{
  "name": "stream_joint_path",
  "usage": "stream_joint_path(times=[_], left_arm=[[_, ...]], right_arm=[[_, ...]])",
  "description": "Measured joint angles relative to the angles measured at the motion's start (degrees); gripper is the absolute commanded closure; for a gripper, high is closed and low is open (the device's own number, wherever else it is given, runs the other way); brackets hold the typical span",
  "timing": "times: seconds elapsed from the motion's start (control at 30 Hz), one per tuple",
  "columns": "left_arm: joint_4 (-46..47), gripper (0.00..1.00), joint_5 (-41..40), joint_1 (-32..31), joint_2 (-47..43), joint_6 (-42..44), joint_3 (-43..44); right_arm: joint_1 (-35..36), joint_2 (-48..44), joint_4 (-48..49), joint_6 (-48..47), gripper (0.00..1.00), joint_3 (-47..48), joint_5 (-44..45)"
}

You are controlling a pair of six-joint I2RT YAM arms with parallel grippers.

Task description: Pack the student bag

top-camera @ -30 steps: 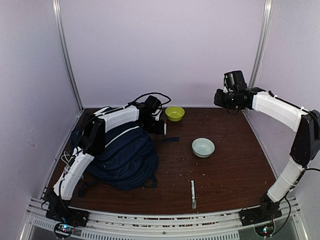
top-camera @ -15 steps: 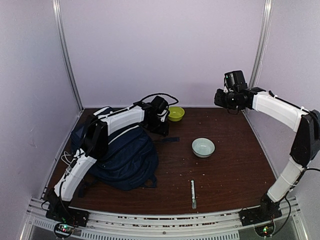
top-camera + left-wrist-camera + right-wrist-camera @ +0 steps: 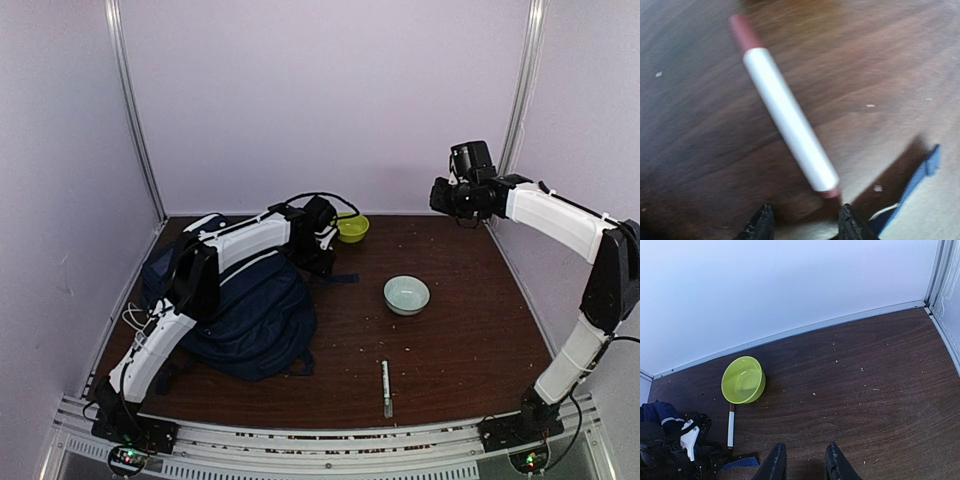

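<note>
At the left of the table [image 3: 460,340], slumped under the left arm: the student bag [image 3: 250,315], navy fabric with a white stripe across it. Just right of the bag's far end, low over the wood: the left gripper [image 3: 805,227], fingers apart, nothing clamped. Flat on the table just ahead of those fingertips: a white marker [image 3: 787,112] with a dark red cap, its barrel blurred and any print unreadable. Near its end, a blue strap tip [image 3: 927,165]. Just beyond, close to the back wall: a yellow-green bowl [image 3: 349,227], upright. Further right, mid-table: a pale blue-white bowl [image 3: 406,294]. Nearer the front edge, well apart from both bowls: a slim pale pen [image 3: 386,388], too small to read. At far right, raised high over the back corner: the right gripper [image 3: 802,465], fingers slightly apart, holding nothing. Surface: dark brown wood grain, dotted with pale crumbs. Around it: plain lavender-white walls, metal corner posts [image 3: 135,110], a slotted aluminium rail [image 3: 330,445] along the near edge.
</note>
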Motion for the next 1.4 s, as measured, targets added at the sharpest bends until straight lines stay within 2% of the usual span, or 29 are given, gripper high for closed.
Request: stream_joint_path(times=[0.2, 0.37, 0.53, 0.67, 0.93, 1.1, 1.4], left_arm=[[6.4, 0.5, 3.3, 0.1, -1.3, -3.3, -4.0], [9.5, 0.45, 1.8, 0.7, -2.6, -5.8, -6.4], [7.9, 0.53, 0.3, 0.5, 0.0, -4.6, 0.8], [6.6, 0.57, 0.3, 0.4, 0.2, -3.6, 1.3], [2.4, 0.58, 2.9, 0.3, 0.2, -2.9, 1.3], [0.0, 0.57, 1.6, 0.3, 0.5, -2.1, 1.9], [0.1, 0.54, 1.0, 1.1, 0.9, -1.4, 2.8]], right_arm=[[-0.1, 0.0, 0.0, 0.0, 0.72, 0.0, -0.4], [-0.1, 0.0, 0.0, 0.0, 0.72, -0.2, -0.6], [-0.1, 0.0, 0.0, 0.0, 0.72, -0.3, -0.6], [-0.1, 0.0, 0.0, 0.0, 0.72, -0.3, -0.6], [-0.2, 0.0, -0.2, -0.2, 0.71, -0.3, -0.6], [-0.4, -0.5, -0.3, -0.2, 0.71, -0.3, -0.3], [0.6, -0.6, 1.8, 1.9, 0.74, -0.9, -3.2]])
